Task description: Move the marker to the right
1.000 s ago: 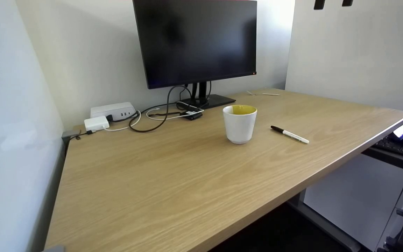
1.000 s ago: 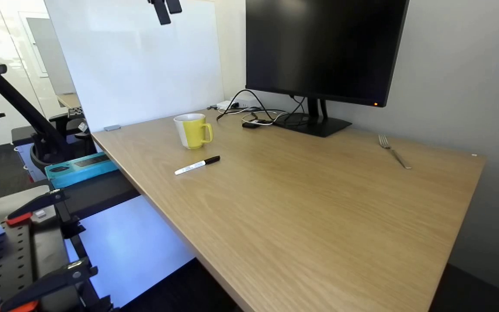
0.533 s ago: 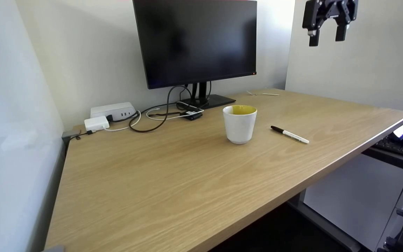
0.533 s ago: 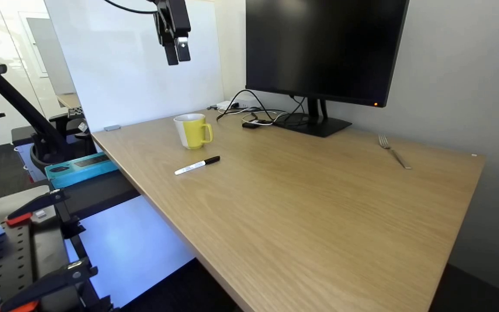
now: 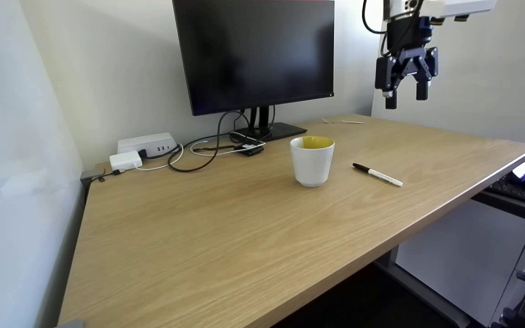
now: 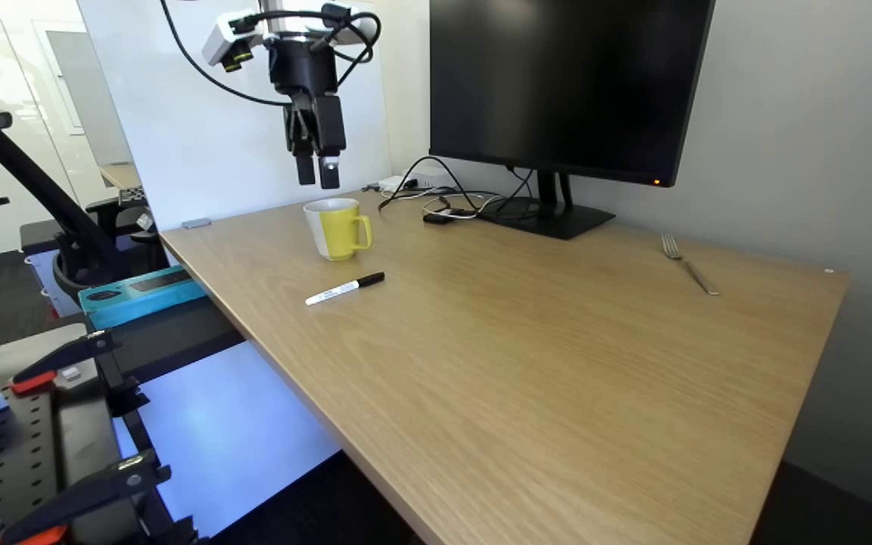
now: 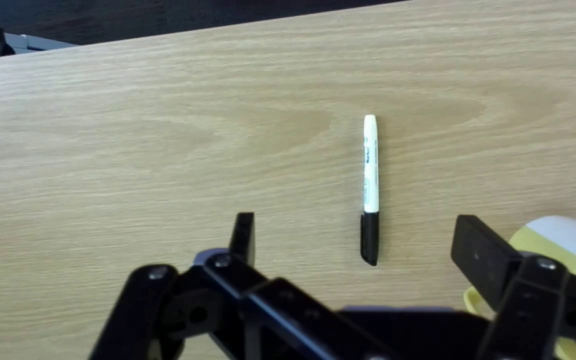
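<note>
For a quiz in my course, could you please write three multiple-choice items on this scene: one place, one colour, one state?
1. Where is the marker relative to the mug? A) inside B) beside it C) underneath
2. The marker's cap is: A) black B) red C) green
3. The gripper is: A) shut on the marker B) shut, empty C) open

1 B: in both exterior views they rest apart on the desk.
2 A: the wrist view shows it black.
3 C: its fingers stand apart there.
</note>
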Tool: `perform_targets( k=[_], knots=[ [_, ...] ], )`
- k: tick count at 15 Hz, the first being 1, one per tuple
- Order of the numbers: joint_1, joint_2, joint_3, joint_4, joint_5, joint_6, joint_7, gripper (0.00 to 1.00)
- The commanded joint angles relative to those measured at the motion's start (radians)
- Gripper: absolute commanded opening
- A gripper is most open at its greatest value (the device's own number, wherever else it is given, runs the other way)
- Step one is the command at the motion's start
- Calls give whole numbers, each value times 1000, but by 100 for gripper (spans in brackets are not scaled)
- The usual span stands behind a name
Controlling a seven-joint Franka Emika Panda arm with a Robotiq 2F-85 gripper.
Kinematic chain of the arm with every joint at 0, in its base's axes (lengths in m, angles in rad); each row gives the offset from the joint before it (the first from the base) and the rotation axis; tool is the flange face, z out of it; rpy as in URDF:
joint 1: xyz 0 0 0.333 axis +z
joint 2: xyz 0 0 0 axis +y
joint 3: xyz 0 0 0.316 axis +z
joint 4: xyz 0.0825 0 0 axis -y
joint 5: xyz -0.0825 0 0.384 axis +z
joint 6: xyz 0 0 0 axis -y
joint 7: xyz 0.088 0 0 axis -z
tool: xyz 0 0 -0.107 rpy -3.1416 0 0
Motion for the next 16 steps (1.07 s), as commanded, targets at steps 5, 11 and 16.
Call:
perform_targets(
  k=[5, 11, 16],
  knots=[
    [24, 212, -26, 99, 30, 61, -58, 100],
    [32, 355, -22, 210, 79, 53, -100, 100],
    [45, 437, -18, 272, 96, 44, -117, 100]
  ],
)
